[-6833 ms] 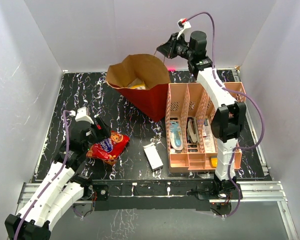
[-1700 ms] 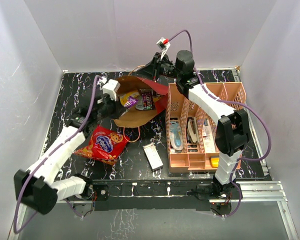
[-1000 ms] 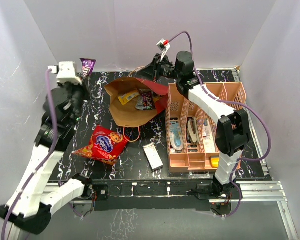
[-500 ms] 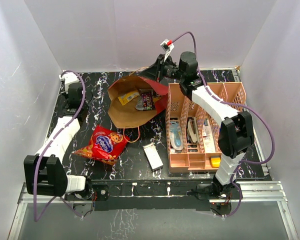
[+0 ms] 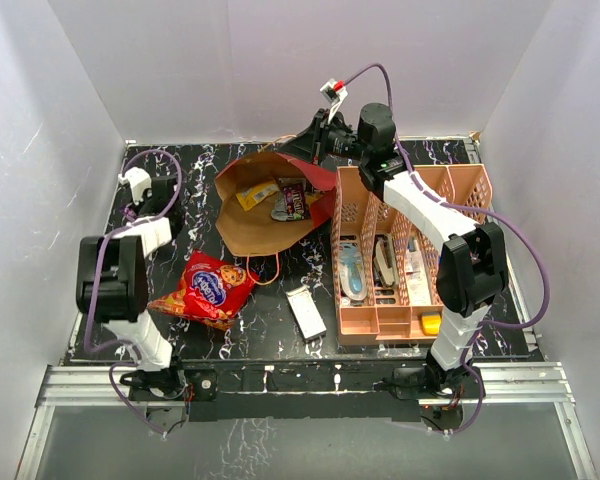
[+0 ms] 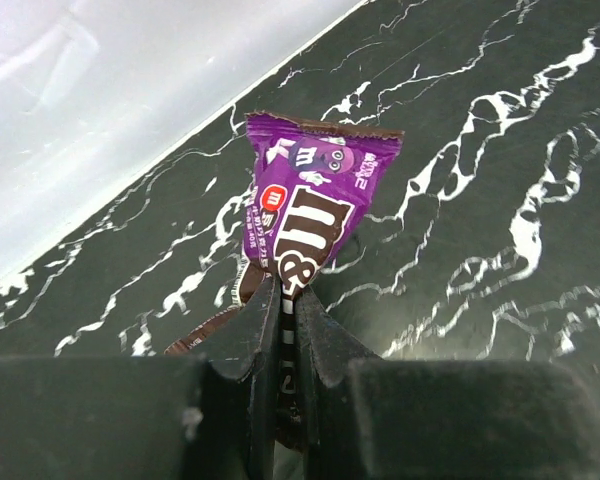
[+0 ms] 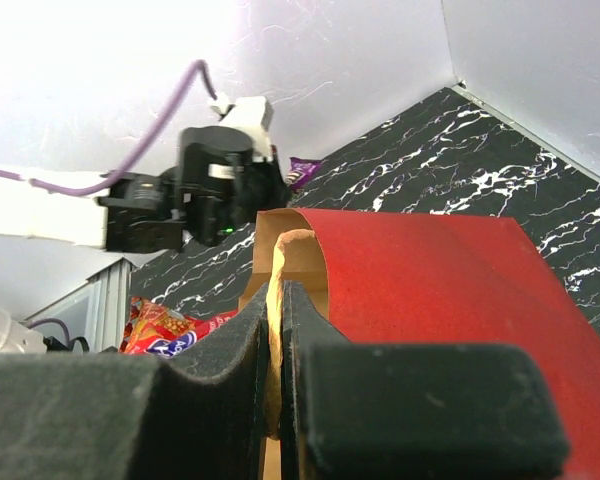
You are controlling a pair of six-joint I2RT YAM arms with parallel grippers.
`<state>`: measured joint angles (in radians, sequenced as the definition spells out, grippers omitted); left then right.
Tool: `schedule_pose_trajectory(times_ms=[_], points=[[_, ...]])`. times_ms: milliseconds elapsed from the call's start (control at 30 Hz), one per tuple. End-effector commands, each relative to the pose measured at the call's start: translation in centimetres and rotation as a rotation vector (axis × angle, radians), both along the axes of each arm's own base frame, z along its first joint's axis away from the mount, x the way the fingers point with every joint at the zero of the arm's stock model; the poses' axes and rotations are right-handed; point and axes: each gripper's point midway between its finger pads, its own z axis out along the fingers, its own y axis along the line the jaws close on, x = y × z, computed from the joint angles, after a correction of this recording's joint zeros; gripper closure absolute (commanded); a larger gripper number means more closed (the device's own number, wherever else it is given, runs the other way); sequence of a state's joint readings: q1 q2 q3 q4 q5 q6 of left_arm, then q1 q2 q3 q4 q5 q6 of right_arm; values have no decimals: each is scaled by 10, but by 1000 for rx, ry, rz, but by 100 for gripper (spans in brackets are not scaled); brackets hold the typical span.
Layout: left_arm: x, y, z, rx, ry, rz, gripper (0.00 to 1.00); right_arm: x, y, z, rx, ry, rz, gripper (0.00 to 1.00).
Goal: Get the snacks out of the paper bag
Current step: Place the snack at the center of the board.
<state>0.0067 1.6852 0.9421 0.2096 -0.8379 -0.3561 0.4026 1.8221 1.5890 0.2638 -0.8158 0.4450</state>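
Observation:
The paper bag [image 5: 270, 215], dark red with a brown inside, lies tipped on the table with its mouth toward me. In it I see an orange-yellow packet [image 5: 255, 193] and a dark wrapper [image 5: 292, 200]. My right gripper [image 5: 315, 142] is at the bag's back rim, shut on the tan cord handle [image 7: 277, 285], with the red bag wall [image 7: 430, 290] beside it. My left gripper [image 6: 285, 290] is low over the far-left table by the wall, shut on the middle of a purple packet [image 6: 315, 215]. The large red cookie bag [image 5: 208, 290] lies on the table left of centre.
A pink slotted rack [image 5: 400, 250] with stationery stands right of the bag. A small white box [image 5: 305, 312] lies to the left of the rack, near its front end. White walls close in the left, back and right sides. The left arm's elbow [image 5: 110, 280] stands beside the red cookie bag.
My left arm carried the purple packet out of the bag, up and over to the far left, then lowered it toward the table. The right gripper still holds the bag's handle.

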Motion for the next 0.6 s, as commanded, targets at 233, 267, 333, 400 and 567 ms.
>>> schedule_pose_trajectory(times_ms=[233, 267, 333, 400, 567], points=[[64, 29, -33, 16, -78, 222, 100, -11, -11, 56, 42, -111, -18, 92], [64, 31, -38, 17, -65, 238, 100, -11, -11, 56, 41, -111, -20, 92], [62, 37, -44, -2, -75, 290, 100, -10, -11, 54, 37, -111, -25, 92], [56, 42, -50, -33, -90, 351, 100, -8, -11, 50, 34, -104, -32, 92], [56, 39, -45, -82, -103, 365, 68, -6, -8, 45, 35, -80, -14, 92]])
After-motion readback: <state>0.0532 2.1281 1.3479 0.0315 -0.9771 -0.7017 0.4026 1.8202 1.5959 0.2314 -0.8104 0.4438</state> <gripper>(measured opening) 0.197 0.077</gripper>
